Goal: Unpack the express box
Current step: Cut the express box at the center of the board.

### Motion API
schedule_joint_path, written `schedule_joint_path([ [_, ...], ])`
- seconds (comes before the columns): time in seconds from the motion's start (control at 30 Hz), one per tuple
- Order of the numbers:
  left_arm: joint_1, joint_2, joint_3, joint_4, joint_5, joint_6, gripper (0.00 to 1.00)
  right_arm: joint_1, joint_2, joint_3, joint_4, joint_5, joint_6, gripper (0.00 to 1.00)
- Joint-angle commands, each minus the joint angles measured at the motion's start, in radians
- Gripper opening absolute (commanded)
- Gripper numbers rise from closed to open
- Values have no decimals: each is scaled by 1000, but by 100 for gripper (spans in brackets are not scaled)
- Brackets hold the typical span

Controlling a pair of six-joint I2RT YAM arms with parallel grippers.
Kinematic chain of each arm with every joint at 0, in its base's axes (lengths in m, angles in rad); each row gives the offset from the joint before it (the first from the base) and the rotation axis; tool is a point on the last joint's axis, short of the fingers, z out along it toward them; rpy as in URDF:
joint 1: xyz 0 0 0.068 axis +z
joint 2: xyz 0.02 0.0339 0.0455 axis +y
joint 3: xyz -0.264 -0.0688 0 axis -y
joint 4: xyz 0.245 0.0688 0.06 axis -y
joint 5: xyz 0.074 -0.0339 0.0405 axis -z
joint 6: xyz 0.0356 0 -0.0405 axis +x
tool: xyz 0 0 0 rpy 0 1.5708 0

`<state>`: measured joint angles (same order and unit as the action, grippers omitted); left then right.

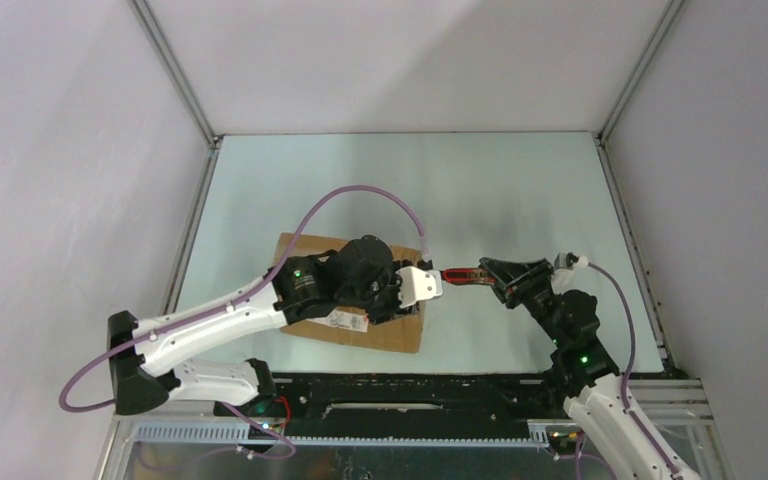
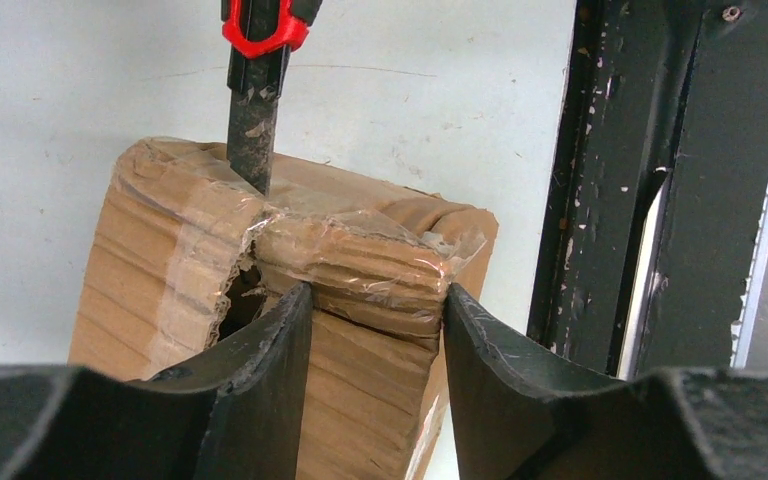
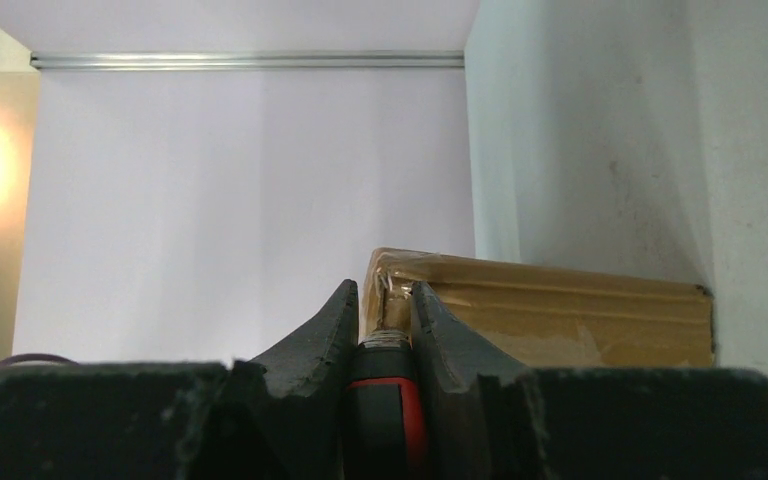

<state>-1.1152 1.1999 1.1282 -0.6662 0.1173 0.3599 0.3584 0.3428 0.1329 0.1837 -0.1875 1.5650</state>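
Slitting tape [image 2: 360,232] on brown corrugated cardboard express box [image 2: 150,270]: right gripper [image 3: 385,296] clamping red-black utility knife [image 2: 256,90], left gripper [image 2: 375,295] straddling box end, grip unclear; flaps not opened yet.

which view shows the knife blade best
Left wrist: the knife shows its blade, tip at the taped seam of the express box. Top external shows only its red handle beyond the right gripper. Right wrist shows the handle between its fingers, blade mostly hidden.

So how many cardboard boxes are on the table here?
1. The box lies left of centre, the left hand straddling its taped end, where the right hand holds a cutter against the seam. No second box shows.
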Motion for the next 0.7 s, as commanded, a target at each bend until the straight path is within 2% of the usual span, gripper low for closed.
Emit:
schedule_joint_path([
  [0.0,-17,1,-51,-23,-4,5,38,26,49,21,82,39,21,0],
  [0.27,-31,-19,-82,-2,-34,11,22,61,53,-3,123,71,62,0],
  [0.67,-34,-36,-97,16,-47,16,15,66,24,-9,105,89,92,0],
])
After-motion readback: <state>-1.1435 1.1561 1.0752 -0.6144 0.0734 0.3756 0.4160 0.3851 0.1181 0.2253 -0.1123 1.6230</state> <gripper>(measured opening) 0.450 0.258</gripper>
